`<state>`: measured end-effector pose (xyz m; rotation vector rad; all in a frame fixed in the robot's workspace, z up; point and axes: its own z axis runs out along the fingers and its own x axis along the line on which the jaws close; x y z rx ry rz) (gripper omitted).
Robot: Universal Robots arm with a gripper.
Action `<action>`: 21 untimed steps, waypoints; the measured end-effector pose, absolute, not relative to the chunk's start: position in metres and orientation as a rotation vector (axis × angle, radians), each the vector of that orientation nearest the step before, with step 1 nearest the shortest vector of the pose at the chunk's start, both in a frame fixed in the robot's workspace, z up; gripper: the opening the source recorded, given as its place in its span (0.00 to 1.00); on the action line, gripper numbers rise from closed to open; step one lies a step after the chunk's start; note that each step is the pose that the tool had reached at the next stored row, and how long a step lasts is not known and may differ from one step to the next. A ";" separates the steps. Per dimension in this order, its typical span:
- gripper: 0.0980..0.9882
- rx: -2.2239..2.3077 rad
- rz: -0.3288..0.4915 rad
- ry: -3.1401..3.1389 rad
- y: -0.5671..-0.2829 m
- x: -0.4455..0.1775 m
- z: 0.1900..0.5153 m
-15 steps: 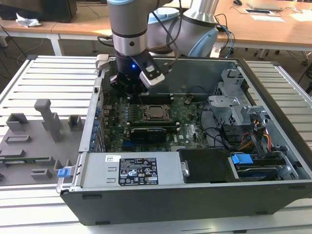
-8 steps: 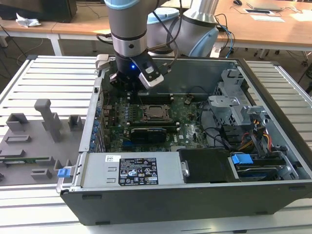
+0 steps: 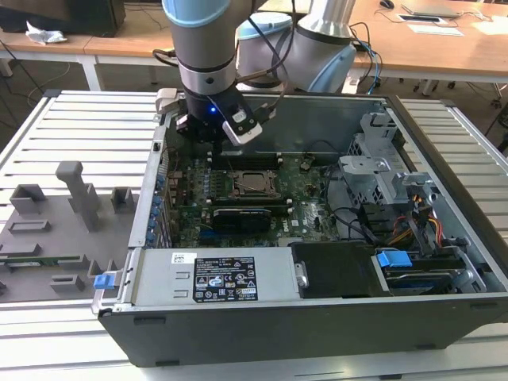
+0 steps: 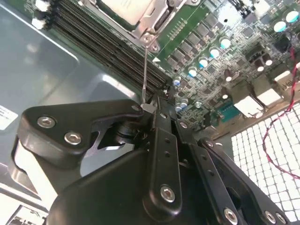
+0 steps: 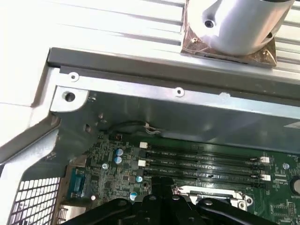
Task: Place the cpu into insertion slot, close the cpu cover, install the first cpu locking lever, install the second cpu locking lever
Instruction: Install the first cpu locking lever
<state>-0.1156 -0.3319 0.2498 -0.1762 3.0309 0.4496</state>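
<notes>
The cpu [image 3: 255, 183] lies flat in the insertion slot [image 3: 271, 193] on the green board, its silver top [image 4: 123, 8] facing up. The silver cpu cover [image 4: 154, 23] sits down around it as a frame. From the socket's corner a thin metal locking lever [image 4: 145, 70] runs out over the memory slots. My gripper [image 4: 151, 108] is shut on the free end of that lever, the black fingers [image 4: 164, 140] meeting there. In the exterior view the gripper [image 3: 208, 151] hangs over the board on that view's left of the socket. In the first wrist view the gripper [image 5: 161, 191] sits just before the socket frame [image 5: 211, 192].
Black memory slots [image 5: 201, 161] run between the socket and the case's back wall [image 5: 187, 117]. A metal drive cage [image 3: 381, 171] and cables stand on the exterior view's right. The power supply [image 3: 214, 278] lies in front. A grey fixture tray [image 3: 55, 230] sits outside the case.
</notes>
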 end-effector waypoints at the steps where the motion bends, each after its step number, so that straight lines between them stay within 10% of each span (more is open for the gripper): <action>1: 0.01 -0.176 0.450 3.031 -0.332 -0.111 0.250; 21: 0.01 -0.186 0.409 3.002 -0.332 -0.046 0.247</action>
